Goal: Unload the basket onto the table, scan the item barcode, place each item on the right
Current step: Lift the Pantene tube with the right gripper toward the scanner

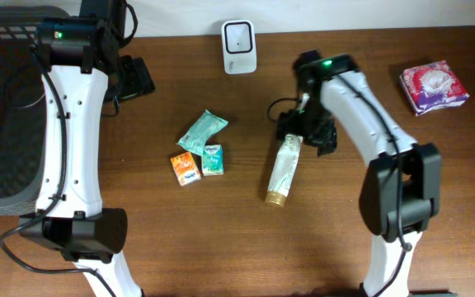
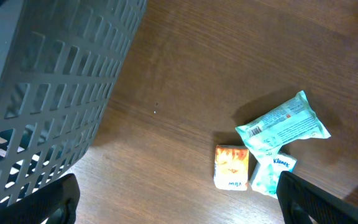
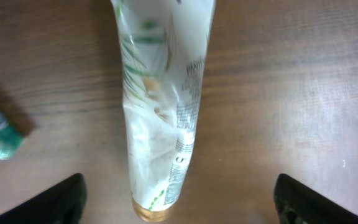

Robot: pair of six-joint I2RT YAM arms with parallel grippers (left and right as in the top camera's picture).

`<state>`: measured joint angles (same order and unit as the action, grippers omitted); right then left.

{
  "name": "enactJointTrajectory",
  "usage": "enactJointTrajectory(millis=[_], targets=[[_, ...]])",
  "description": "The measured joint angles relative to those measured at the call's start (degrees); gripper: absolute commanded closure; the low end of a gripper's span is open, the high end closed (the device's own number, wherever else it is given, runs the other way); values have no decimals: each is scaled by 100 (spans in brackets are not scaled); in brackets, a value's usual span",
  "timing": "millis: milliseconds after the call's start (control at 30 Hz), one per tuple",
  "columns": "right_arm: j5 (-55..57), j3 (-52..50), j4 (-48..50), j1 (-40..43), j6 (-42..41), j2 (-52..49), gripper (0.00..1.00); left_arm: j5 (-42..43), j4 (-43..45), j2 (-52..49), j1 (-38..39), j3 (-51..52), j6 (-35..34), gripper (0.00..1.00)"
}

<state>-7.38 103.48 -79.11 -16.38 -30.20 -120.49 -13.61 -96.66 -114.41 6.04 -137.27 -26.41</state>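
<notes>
Tube (image 3: 160, 124) flat on table (image 3: 291, 93), print too blurry; right gripper (image 3: 182, 202) fingers spread wide, nothing gripped. Left gripper (image 2: 179, 199) spread too, empty. Pack (image 2: 272, 174) says Kleenex.

White-green tube (image 1: 284, 170), gold cap, lying flat, cap end away from white scanner (image 1: 239, 46) standing beyond it.

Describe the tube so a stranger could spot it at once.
Find the white scanner at the far edge of the table. Below-right of it, under the right gripper, lies a tube. Unlike the small packets nearby, it is long, pale, gold-capped.
</notes>
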Motion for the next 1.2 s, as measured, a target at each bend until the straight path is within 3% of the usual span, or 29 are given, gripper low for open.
enactJointTrajectory(millis=[167, 300, 367, 467, 533, 567, 667, 767, 867, 967, 1000, 1067, 1133, 1200], targets=[[1576, -546, 400, -1040, -1980, 4, 2, 0, 2, 0, 0, 0, 0, 1], [1915, -1167, 1390, -1482, -2800, 31, 12, 0, 2, 0, 0, 0, 0, 1], [1976, -1508, 1679, -1580, -2924, 31, 32, 0, 0, 0, 0, 0, 0, 1], [2120, -1808, 1755, -1580, -2975, 31, 82, 0, 0, 0, 0, 0, 0, 1], [2153, -1810, 1749, -1580, -2946, 42, 96, 0, 2, 0, 0, 0, 0, 1], [2124, -1777, 1751, -1578, -2813, 42, 96, 0, 0, 0, 0, 0, 0, 1], [1587, -1366, 1729, -1405, -2103, 20, 96, 0, 0, 0, 0, 0, 0, 1], [57, -660, 2083, -968, -807, 20, 96, 0, 2, 0, 0, 0, 0, 1], [-1506, -614, 2415, -494, 153, 20, 96, 0, -2, 0, 0, 0, 0, 1], [-2194, -984, 2586, -223, 546, 20, 95, 0, 4, 0, 0, 0, 0, 1], [-2465, -1403, 2911, -122, 603, 15, 62, 0, 7, 0, 0, 0, 0, 1], [-3049, -2096, 3359, 201, 693, 0, 28, 0, 2, 0, 0, 0, 0, 1], [-3292, -2218, 3060, 590, 859, -2, 18, 0, 0, 0, 0, 0, 0, 1], [-3375, -1980, 2323, 997, 1104, -15, 18, 2, 0, 0, 0, 0, 0, 1]])
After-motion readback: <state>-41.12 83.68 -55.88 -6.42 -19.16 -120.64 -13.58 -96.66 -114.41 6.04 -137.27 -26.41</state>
